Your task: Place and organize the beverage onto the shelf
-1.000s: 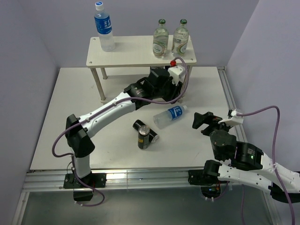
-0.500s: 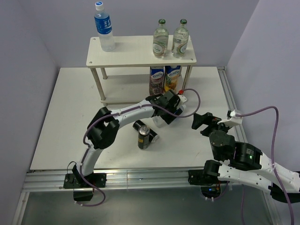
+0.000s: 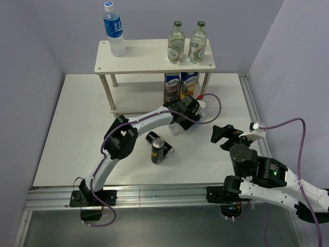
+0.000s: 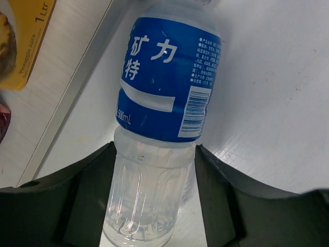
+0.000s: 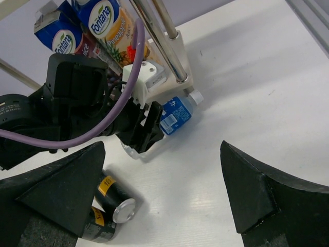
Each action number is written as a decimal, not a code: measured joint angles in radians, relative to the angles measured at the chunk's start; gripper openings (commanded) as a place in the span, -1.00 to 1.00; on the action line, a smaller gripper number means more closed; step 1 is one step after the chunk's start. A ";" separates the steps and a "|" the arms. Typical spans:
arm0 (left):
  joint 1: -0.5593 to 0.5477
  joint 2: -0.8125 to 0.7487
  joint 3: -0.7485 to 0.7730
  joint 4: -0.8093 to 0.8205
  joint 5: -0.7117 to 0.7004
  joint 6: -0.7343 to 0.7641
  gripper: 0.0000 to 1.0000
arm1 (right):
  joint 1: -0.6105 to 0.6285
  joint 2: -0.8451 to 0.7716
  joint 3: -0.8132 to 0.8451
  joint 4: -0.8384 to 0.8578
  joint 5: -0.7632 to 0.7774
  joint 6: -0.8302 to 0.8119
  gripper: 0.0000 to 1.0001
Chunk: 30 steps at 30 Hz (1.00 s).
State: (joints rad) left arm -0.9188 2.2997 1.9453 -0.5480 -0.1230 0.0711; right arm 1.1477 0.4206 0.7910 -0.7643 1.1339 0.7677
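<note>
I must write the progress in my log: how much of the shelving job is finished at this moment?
Done: one water bottle and both glass bottles stand on the shelf top. In hand: the left gripper straddles the second water bottle, lying on the table; a firm grip is not certain. Left: that bottle and the two cans on the table.

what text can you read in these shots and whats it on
"矿力特" and "500mL": blue label of the water bottle
"1 Ltr": yellow carton
"Fontana": yellow carton and the second carton beside it
Too small to read: the bottle's fine print, the labels on the cans
</note>
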 measured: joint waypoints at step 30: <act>-0.023 -0.048 -0.201 0.114 0.175 -0.128 -0.99 | 0.000 0.018 -0.013 0.019 -0.002 -0.003 1.00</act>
State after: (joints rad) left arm -0.9421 2.2517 1.7439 -0.4335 0.0521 -0.0566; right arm 1.1477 0.4381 0.7784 -0.7448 1.1316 0.7650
